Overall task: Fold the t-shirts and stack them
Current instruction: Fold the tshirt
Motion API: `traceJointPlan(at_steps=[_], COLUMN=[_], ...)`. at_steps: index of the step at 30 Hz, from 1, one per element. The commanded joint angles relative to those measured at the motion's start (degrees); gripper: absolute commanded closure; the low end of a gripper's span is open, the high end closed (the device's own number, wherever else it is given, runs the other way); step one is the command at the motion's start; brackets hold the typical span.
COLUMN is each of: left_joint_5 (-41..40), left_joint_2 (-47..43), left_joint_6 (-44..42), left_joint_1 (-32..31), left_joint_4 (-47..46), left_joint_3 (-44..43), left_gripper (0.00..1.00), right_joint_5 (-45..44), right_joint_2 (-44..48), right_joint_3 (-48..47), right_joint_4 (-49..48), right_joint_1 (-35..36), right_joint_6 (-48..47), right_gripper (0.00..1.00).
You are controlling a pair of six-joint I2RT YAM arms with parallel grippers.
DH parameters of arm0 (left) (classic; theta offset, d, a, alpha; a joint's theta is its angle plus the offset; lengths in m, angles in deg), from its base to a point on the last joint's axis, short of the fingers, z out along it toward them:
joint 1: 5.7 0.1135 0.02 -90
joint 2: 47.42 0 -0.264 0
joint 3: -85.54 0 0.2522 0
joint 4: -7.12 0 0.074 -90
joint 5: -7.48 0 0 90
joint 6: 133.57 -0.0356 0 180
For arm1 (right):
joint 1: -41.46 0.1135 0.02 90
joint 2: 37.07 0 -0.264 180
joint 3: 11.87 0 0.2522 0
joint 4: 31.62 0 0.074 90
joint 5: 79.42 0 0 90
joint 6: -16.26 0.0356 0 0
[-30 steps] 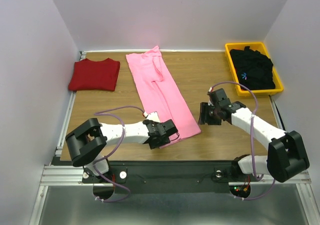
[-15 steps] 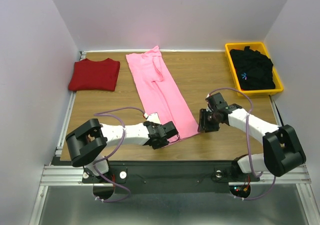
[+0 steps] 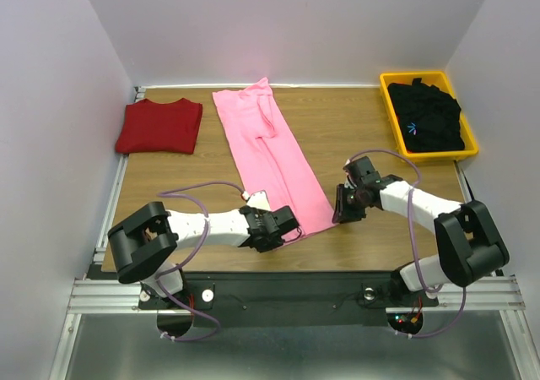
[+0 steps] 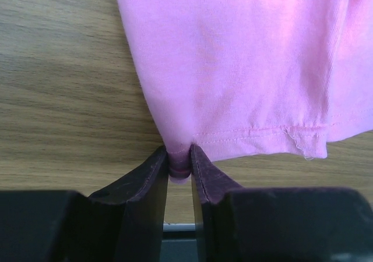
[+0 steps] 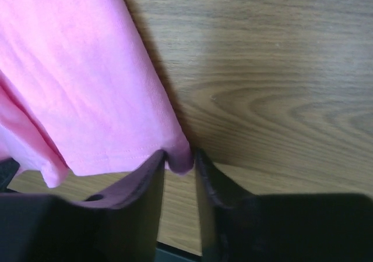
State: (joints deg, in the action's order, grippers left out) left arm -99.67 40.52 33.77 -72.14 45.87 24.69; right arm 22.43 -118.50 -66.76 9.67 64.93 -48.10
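1. The left hand (image 4: 179,157) is clenched on the near left hem corner of the pink shirt (image 4: 245,70). The pinched cloth is bunched and mostly hidden between the fingers.
2. The right hand (image 5: 180,157) has the near right hem corner between its fingers. A thin shadow lies beside one finger, but the hand is closing on the cloth. From above, both hands cover their corners.
3. The pink shirt lies as a long flat strip on the bench (image 3: 354,127). It slants left from the hands to the far edge, with folds bunched on top at the far end.
4. Far left, the red shirt (image 3: 160,127) lies folded, apart from the pink one.
5. Far right, the black shirt (image 3: 426,114) is crumpled in a yellow bin (image 3: 439,154), with a small blue mark showing.
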Motion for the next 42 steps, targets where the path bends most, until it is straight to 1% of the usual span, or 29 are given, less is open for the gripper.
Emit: traceJointPlan(at_steps=[1, 2, 3, 4, 5, 8, 9, 14, 15, 17, 19, 20, 23, 24, 26, 27, 28, 30, 31, 34, 35, 42], left_joint_5=[1.76, 1.85, 2.03, 2.55, 2.82, 4.75, 5.28, 8.00, 8.27, 7.48, 4.95, 4.23, 1.51, 0.98, 0.27, 0.18, -0.16, -1.13, -1.66, -2.27, -2.28, -2.19], left_joint_2=[-0.05, -0.40, -0.58, -1.36, -1.80, -3.12, -3.39, -5.93, -6.64, -8.92, -10.59, -11.03, -12.61, -13.14, -14.99, -15.43, -15.95, -16.31, -15.88, -14.65, -13.60, -5.68], left_joint_6=[-0.35, -0.35, -0.35, -0.26, -0.35, -2.01, -2.45, -2.90, -2.64, -1.67, -1.32, -1.58, -3.77, -5.60, -7.72, -9.30, -12.01, -14.84, -17.81, -22.04, -24.41, -33.03], left_joint_1=[-0.89, -0.89, -0.89, -0.89, -0.89, -1.06, -1.24, -3.44, -3.70, -3.62, -3.27, -2.74, 0.16, 2.95, 6.30, 7.97, 11.47, 14.13, 17.27, 21.16, 23.69, 31.62], left_joint_4=[1.20, 1.20, 1.29, 1.37, 1.46, 2.25, 2.69, 5.33, 5.42, 6.55, 8.48, 8.93, 10.24, 10.34, 9.46, 8.85, 7.80, 7.26, 6.48, 4.46, 2.54, -1.35], left_joint_3=[2.88, 3.40, 3.67, 4.19, 4.46, 4.73, 4.47, 3.41, 3.67, 3.41, 2.27, 1.48, -1.59, -2.30, -2.30, -2.30, -2.39, -3.18, -3.53, -4.32, -4.50, -10.47], left_gripper=[0.69, 0.71, 0.74, 0.81, 0.86, 0.97, 0.99, 0.99, 1.00, 1.00, 1.00, 1.00, 1.00, 1.00, 1.00, 1.00, 1.00, 1.00, 1.00, 1.00, 1.00, 1.00], right_joint_5=[-1.13, -1.57, -1.57, -1.75, -1.58, -0.61, -0.17, 1.41, 1.07, -0.69, -2.62, -3.50, -7.28, -8.51, -8.69, -8.69, -8.78, -9.22, -9.48, -9.31, -9.40, -7.81], right_joint_2=[-1.27, -1.28, -1.02, -0.14, 0.65, 3.11, 4.60, 8.21, 10.04, 11.63, 12.26, 12.00, 9.63, 8.58, 4.80, 3.40, 2.16, -1.95, -3.37, -8.21, -9.26, -19.28], right_joint_3=[1.83, 2.27, 2.62, 3.24, 3.68, 4.12, 3.51, 0.79, 0.35, -1.92, -4.22, -7.36, -12.73, -16.58, -20.38, -24.31, -26.01, -30.74, -32.16, -36.03, -38.31, -47.20], right_joint_4=[-2.48, -2.48, -2.39, -2.13, -2.04, -0.47, 0.41, 9.36, 10.26, 12.80, 14.47, 14.92, 15.62, 15.71, 15.63, 15.63, 15.63, 15.36, 14.67, 13.52, 12.91, 9.92], right_joint_1=[0.00, -0.08, 0.09, 0.00, 0.00, -0.08, 0.00, 0.00, 0.00, 0.00, 0.00, -0.08, 0.00, 0.00, 0.00, 0.00, 0.00, 0.00, 0.00, 0.00, 0.00, 0.00], right_joint_6=[-0.69, -1.12, -1.30, -1.30, -1.04, 0.10, 1.23, 2.74, 3.09, 3.27, 3.18, 3.00, 1.86, 1.16, 0.37, -0.33, -0.68, -1.73, -2.09, -3.06, -3.32, -4.11], right_gripper=[0.71, 0.81, 0.81, 0.93, 0.98, 0.99, 0.99, 0.99, 0.99, 0.99, 0.99, 0.99, 0.99, 0.99, 0.99, 0.99, 0.99, 0.99, 0.99, 0.99, 0.99, 0.99])
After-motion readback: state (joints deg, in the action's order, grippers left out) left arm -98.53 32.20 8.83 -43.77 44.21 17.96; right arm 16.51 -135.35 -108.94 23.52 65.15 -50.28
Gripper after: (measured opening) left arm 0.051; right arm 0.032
